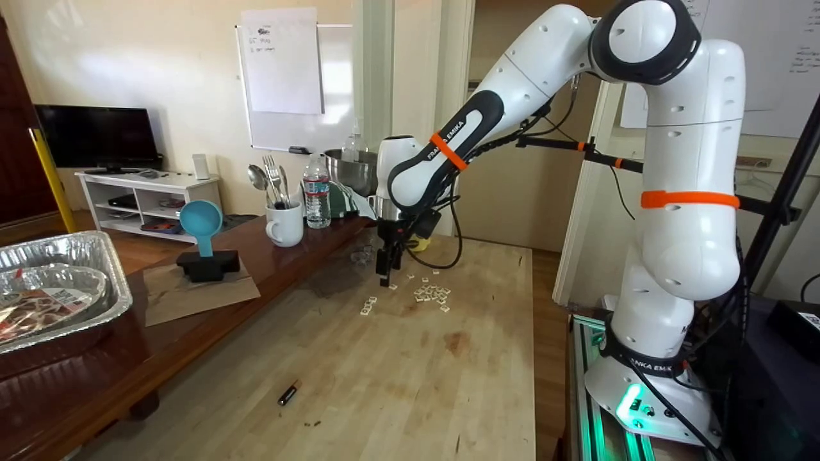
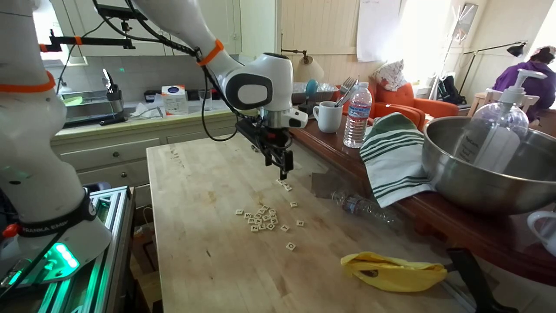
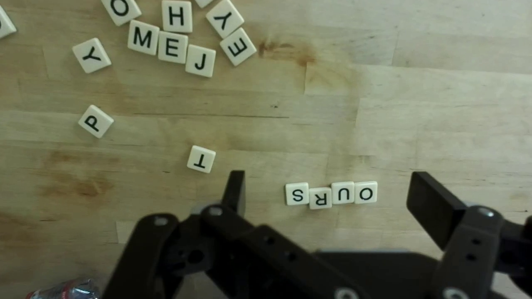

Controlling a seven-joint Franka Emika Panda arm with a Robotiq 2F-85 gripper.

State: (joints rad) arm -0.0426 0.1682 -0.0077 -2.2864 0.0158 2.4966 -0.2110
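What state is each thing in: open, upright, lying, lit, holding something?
Pincer: open, holding nothing.
OURS letter tiles: face up, in line.
T tile: face up, apart.
White mug: upright, holding cutlery.
Water bottle by mug: upright.
Other water bottle: lying down.
Steel bowl: holding pump bottle.
Striped towel: draped.
Battery: lying down.
Television: screen dark.
Base light: lit green.

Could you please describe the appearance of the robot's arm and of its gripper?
The arm is white and rounded, with black joint rings, partly covered FRANKA EMIKA lettering and orange bands. A green light glows on its base. Black cables run along the arm. The gripper is black and angular, with screw heads and two blocky fingers.
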